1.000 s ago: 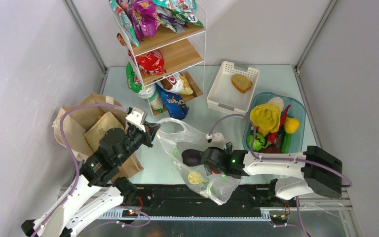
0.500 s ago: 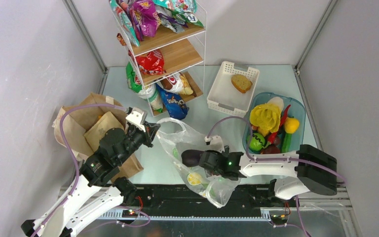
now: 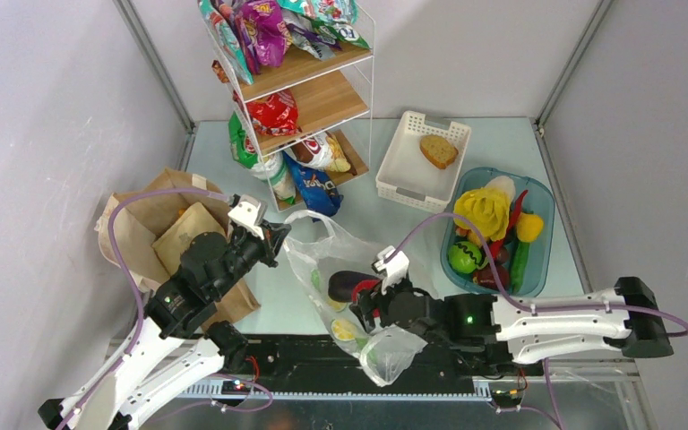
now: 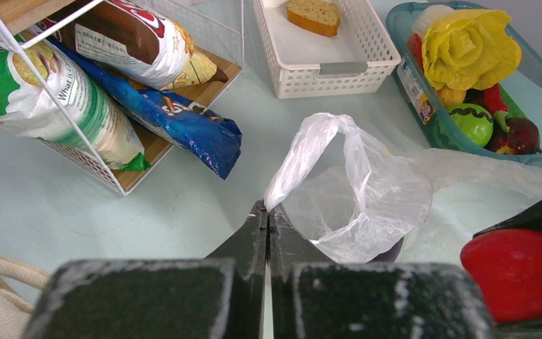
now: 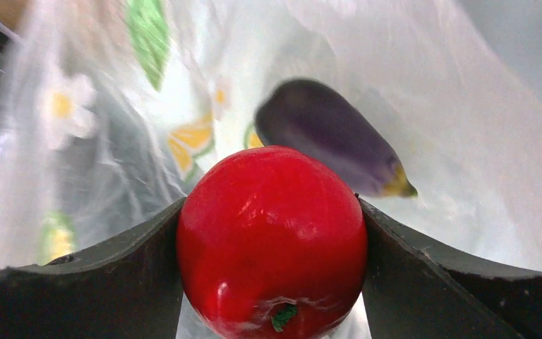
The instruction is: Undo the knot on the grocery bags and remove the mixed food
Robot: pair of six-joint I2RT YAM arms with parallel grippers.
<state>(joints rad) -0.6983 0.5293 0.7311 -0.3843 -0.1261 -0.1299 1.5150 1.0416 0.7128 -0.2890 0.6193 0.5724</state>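
Tabletop, near edge: right gripper jaws clamp tomato inside plastic bag; left gripper jaws pinch its handle. Risk: film snags tomato, dragging eggplant out.

One paper bag, one plastic bag, one tomato, one eggplant, one bread slice, one basket, one tub

Red tomato cut by bottom edge, plastic bag prints blurred (right wrist), paper bag partly under left arm.

Both arms: white links, black joints, lilac cables, green LEDs.
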